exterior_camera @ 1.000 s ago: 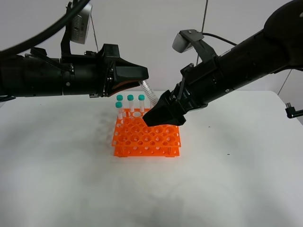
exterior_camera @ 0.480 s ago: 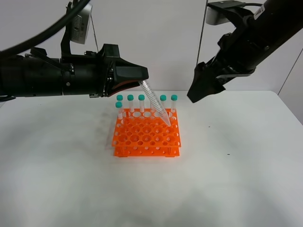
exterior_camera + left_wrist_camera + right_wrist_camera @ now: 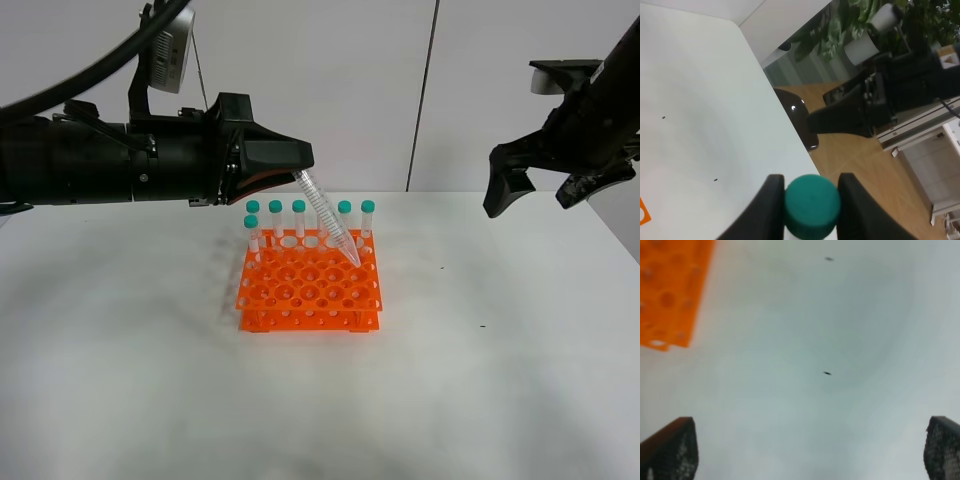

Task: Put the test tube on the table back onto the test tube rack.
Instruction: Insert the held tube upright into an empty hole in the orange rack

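Observation:
My left gripper (image 3: 298,166) is shut on the teal cap of the test tube (image 3: 330,222). The tube slants down to the right, and its pointed tip is at the back right part of the orange test tube rack (image 3: 310,290). In the left wrist view the cap (image 3: 812,202) sits between the two fingers (image 3: 767,210). My right gripper (image 3: 537,185) is open and empty, high above the right side of the table (image 3: 480,380). In the right wrist view its fingertips (image 3: 670,450) stand wide apart above the table, with a corner of the rack (image 3: 670,290) in sight.
Several identical teal-capped tubes (image 3: 275,218) stand upright in the rack's back row and back left corner. Small dark specks (image 3: 827,373) mark the white tabletop. The table's right edge (image 3: 790,135) shows in the left wrist view, with floor and plants beyond it.
My right arm has pulled away from the rack, up and to the far right, uncovering the tube and the rack's right side. The left gripper and its tube have not moved.

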{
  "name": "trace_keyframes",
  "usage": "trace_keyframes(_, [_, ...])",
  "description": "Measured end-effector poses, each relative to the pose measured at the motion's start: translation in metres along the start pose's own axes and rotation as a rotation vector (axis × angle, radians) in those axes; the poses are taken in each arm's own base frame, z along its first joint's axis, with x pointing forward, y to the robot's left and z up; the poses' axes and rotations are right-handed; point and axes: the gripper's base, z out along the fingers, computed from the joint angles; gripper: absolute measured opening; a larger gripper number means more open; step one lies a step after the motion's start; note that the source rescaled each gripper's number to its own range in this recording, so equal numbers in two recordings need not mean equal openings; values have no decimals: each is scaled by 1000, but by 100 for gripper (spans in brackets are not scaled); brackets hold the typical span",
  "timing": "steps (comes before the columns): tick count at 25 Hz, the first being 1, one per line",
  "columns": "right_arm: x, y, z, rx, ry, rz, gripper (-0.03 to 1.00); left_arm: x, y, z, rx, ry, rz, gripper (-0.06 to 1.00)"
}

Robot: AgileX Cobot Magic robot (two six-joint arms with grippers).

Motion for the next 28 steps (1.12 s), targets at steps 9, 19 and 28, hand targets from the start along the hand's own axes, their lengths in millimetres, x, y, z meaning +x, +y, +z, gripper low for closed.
trace_keyframes(9, [21, -10, -3, 40, 65, 41, 100, 0, 0, 0, 0, 0, 0, 0])
trace_keyframes(19, [139, -2, -33, 45, 55, 40, 100, 0, 0, 0, 0, 0, 0, 0])
trace_keyframes(28, [260, 4, -37, 56, -243, 22, 100, 0, 0, 0, 1, 1, 1, 0])
